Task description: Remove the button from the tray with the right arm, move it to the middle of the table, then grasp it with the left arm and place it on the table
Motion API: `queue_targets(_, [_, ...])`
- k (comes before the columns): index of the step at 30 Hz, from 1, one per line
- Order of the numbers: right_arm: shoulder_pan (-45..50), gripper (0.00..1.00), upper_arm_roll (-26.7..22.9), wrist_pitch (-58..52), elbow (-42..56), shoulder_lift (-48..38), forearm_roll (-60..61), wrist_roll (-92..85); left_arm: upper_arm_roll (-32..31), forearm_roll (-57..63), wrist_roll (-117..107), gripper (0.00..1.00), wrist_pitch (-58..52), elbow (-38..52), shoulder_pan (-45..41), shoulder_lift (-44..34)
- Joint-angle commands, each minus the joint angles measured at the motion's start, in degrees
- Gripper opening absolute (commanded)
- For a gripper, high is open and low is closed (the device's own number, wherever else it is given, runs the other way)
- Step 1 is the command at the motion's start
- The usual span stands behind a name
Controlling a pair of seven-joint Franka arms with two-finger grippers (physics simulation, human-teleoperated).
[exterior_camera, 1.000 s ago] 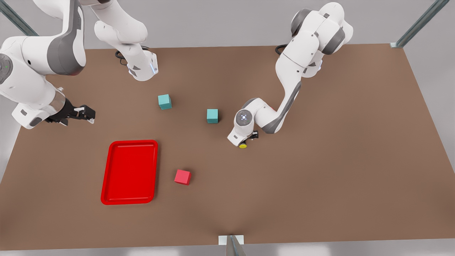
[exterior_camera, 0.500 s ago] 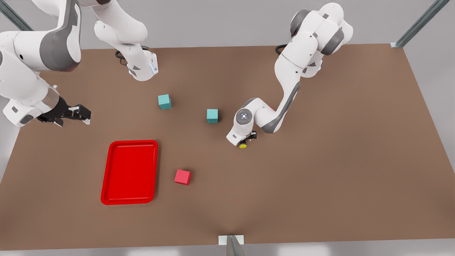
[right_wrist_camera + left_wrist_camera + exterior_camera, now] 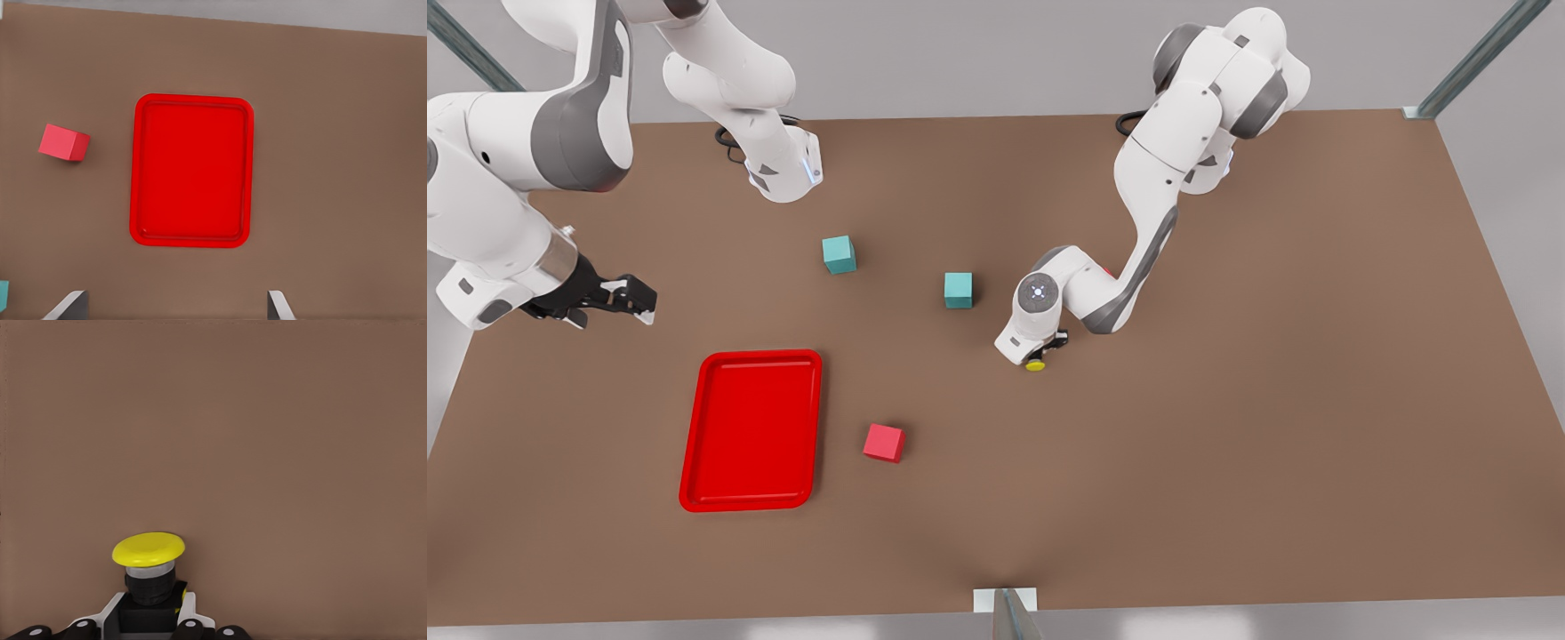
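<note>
The brown desk (image 3: 1227,444) stretches wide under both arms. The left arm (image 3: 1147,204) reaches down from the far edge on the front view's right to the middle of the desk; the right arm (image 3: 507,204) hangs over the desk's edge on the front view's left, waiting. The red tray (image 3: 751,430) lies flat below the right arm, nothing in it, its whole outline plain in the right wrist view (image 3: 191,170). A red cube (image 3: 884,442) sits just beside the tray's right rim, and two teal cubes (image 3: 839,254) (image 3: 958,290) stand farther back, apart from each other.

The right gripper (image 3: 627,296) floats well above the desk, jaws spread apart, their tips cut off at the picture's edge in its wrist view.

The left gripper (image 3: 1042,351) is low at the desk's middle, jaws clamped on the dark base of the button (image 3: 1036,364). In the left wrist view the button (image 3: 148,550) stands upright between the jaws, yellow cap clear of them. Its underside is hidden, so I cannot tell whether it touches the desk. From the front, the wrist covers most of the gripper.
</note>
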Motion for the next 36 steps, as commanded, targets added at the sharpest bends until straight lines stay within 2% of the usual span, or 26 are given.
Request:
queue_targets(1, [0.0,1.0,0.0,0.4,0.1,0.1,0.1,2.0,0.0,-0.2,-1.6,0.39,-2.3,0.2,0.1,-0.5])
queue_targets(6, [0.4,1.0,0.7,1.6,0.0,0.1,0.2,4.1,0.0,-0.1,-1.0,0.39,-10.3,1.6,1.8,-3.9])
queue_targets(9, [1.0,1.0,0.7,1.6,0.0,0.1,0.1,5.4,-0.1,-0.9,-4.5,0.4,-12.9,4.7,7.2,-6.6])
queue_targets(13, [1.2,1.0,0.7,1.6,0.0,0.1,0.1,5.4,0.9,0.2,-20.2,0.4,-13.7,10.3,10.0,-6.4])
queue_targets(20, [1.2,1.0,0.7,1.6,0.0,0.1,0.1,5.4,1.3,20.8,-61.9,0.4,-14.5,14.8,8.3,-3.7])
queue_targets(21, [1.2,1.0,0.7,1.6,0.0,0.1,0.1,5.4,5.7,22.2,-69.8,0.4,-14.6,15.0,4.8,-3.6])
queue_targets(22, [1.2,1.0,0.7,1.6,0.0,0.1,0.1,5.4,14.3,21.8,-73.9,0.4,-14.6,15.7,-3.0,-1.1])
queue_targets(23, [1.2,1.0,0.7,1.6,-0.1,0.1,0.1,5.4,20.4,21.6,-78.1,0.4,-17.4,19.0,-9.3,3.0])
queue_targets(24, [1.2,1.0,0.7,1.6,-0.1,0.1,0.1,5.4,20.9,21.7,-80.8,0.39,-20.8,22.2,-10.8,6.1])
queue_targets(25, [1.2,1.0,0.7,1.6,-0.1,0.1,0.1,5.4,24.2,21.7,-82.5,0.4,-22.1,23.6,-13.2,7.5])
queue_targets(29, [1.2,1.0,0.7,1.6,-0.1,0.2,0.1,5.4,29.3,21.5,-94.0,0.39,-22.1,28.7,-14.5,14.0])
queue_targets(36, [1.2,1.0,0.7,1.6,0.0,0.5,0.2,5.4,31.5,22.0,-94.6,0.39,-25.1,28.8,-19.4,19.6])
